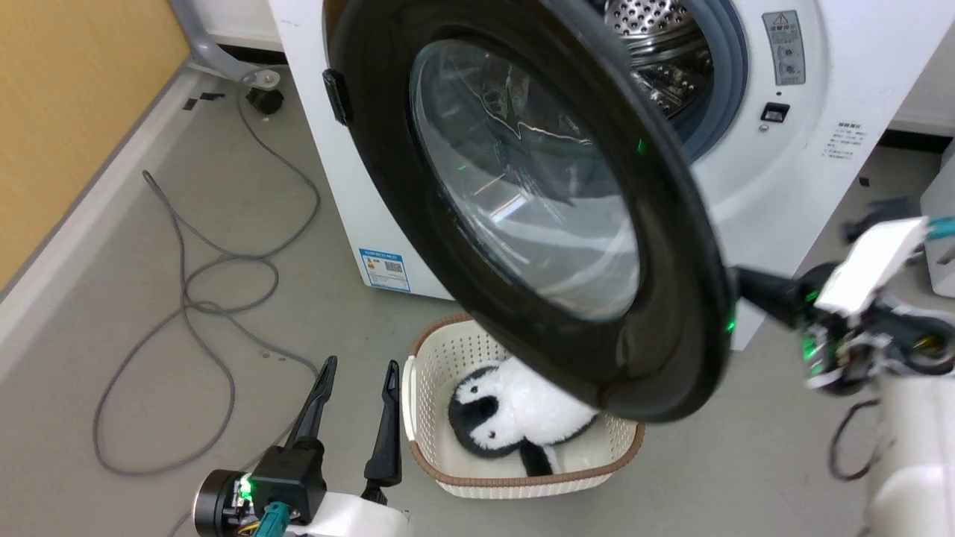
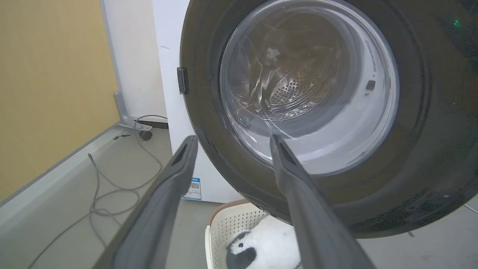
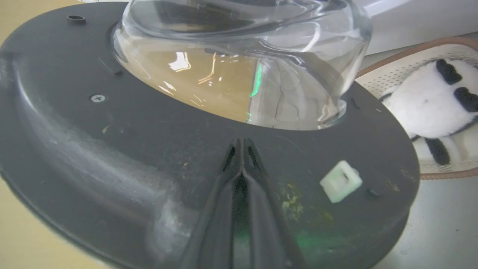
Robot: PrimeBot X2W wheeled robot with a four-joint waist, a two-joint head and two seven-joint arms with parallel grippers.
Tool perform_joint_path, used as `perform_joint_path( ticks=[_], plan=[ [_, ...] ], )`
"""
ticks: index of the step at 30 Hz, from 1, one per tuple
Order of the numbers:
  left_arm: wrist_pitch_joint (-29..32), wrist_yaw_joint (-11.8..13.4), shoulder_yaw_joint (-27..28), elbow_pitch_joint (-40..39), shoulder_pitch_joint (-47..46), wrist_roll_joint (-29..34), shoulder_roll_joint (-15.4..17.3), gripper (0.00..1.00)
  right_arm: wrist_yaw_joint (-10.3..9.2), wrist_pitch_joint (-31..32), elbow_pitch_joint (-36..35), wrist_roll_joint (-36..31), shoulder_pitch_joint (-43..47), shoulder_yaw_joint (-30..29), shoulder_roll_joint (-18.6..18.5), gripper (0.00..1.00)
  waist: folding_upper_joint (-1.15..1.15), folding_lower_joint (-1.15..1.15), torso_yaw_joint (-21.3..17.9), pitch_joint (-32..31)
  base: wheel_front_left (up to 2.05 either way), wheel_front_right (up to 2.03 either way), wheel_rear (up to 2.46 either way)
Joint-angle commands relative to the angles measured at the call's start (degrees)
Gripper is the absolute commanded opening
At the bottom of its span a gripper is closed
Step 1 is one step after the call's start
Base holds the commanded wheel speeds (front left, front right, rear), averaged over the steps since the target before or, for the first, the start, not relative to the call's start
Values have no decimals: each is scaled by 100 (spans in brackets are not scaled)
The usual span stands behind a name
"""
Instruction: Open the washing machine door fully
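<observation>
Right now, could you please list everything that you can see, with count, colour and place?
washing machine door: one, glossy black with clear glass bowl, partly open above the basket
washing machine: one, white, behind the door
drum: one, steel, inside the porthole
basket: one, cream with brown rim, on the floor
plush toy: one, black and white, in the basket
cable: one or two, grey, looped on the floor at left
left claw: one, dark, open, beside the basket
right claw: one, dark, shut, tips at the door's inner face
</observation>
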Motion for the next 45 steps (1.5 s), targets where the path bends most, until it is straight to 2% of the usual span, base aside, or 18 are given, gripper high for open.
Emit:
perform_joint_path(
  ticks=[1,17,18,22,27,32,37,42,43,45],
  plan=[
    [-32,-20,7,11,61,-5,9,100,6,-111,-22,276,224,253,57,0,0,1,19,-54,0,0,0],
    [-32,-77,-55,101,284,-13,9,100,6,-942,-745,2327,1498,2639,58,0,0,1,380,-397,0,0,0],
    [-32,-101,-75,142,339,-8,9,100,6,-1129,-941,2580,1668,3092,58,0,0,1,437,-426,0,0,0],
    [-32,-117,-78,181,386,-23,9,100,6,-1375,-1123,2795,1819,3537,58,0,0,1,515,-451,0,0,0],
    [-32,-144,-79,217,378,-19,9,100,6,-1619,-1154,2869,1878,3761,59,0,0,1,561,-478,0,0,0],
    [-32,-119,20,245,445,-42,9,100,6,-1868,-1268,2606,1914,3691,7,0,0,1,459,-604,0,0,0],
    [-32,-182,167,242,457,-18,9,100,6,-2482,-1822,1992,1978,3502,-294,0,0,1,266,-685,0,0,0],
    [-32,-203,287,219,426,-62,9,100,6,-3723,-2631,645,2078,3654,-948,0,0,1,42,-730,0,0,0],
    [-32,-216,369,212,410,-84,9,100,6,-4631,-2929,-170,2188,3819,-1383,0,0,1,-83,-751,0,0,0],
    [-32,-230,420,194,408,-84,9,100,6,-5277,-3040,-766,2265,3937,-1662,0,0,1,-163,-763,0,0,0]
  ],
)
